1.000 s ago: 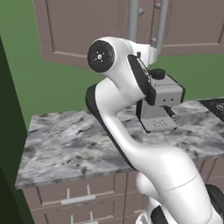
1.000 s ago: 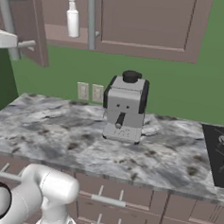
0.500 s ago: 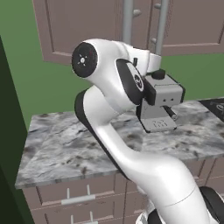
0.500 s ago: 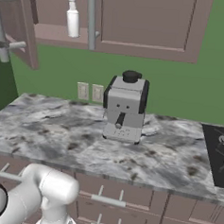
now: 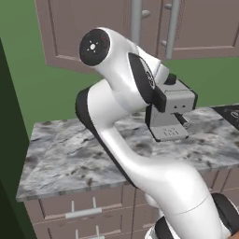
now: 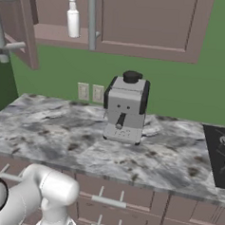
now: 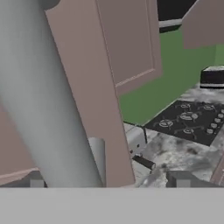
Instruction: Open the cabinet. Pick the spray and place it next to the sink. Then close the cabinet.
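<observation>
On the open cabinet's shelf, high above the tabletop, the spray stands upright. It is judged light, rigid, probably slick; its body should be gripped. The pincer appears spread, empty.

The mauve-brown wall cabinet is cut by the top edge in both base views, so its upper part is not seen. In the left base view the white arm covers part of the grey boxy coffee machine. The small white spray bottle loses its head at the top edge. The black stovetop is cut at the right edge. In the hand view a grey bar handle stands very near and blurred.
</observation>
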Available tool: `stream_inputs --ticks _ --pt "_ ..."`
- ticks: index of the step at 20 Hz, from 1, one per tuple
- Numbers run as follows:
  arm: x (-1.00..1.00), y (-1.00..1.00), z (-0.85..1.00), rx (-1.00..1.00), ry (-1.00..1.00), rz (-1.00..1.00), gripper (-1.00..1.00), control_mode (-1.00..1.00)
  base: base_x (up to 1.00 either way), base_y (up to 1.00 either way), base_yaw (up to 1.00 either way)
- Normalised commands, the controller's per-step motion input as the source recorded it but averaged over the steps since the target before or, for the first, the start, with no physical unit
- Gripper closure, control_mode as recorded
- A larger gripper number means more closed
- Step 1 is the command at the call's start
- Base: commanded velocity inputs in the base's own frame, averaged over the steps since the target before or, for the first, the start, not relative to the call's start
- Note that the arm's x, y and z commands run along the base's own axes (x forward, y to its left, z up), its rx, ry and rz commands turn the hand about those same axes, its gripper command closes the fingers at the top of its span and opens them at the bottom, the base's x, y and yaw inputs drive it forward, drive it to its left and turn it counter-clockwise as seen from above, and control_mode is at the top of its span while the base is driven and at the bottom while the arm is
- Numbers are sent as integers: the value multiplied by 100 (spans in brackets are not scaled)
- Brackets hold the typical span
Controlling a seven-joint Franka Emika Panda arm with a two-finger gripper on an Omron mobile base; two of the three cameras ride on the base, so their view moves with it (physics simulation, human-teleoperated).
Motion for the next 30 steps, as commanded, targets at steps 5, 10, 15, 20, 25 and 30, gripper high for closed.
stream_inputs --ticks 5,10,15,20,25,30 --pt "-63 -52 2 27 -11 27 -100 -100 0 0 0" --pt "-45 -34 1 19 -11 62 -100 -100 0 0 0" --pt "-20 -31 0 18 -7 62 -100 -100 0 0 0" --pt "-14 -37 0 21 -5 52 -100 -100 0 0 0" --pt "-28 -34 10 24 -4 47 -100 -100 0 0 0" --pt "-36 -41 24 13 -6 35 -100 -100 0 0 0"
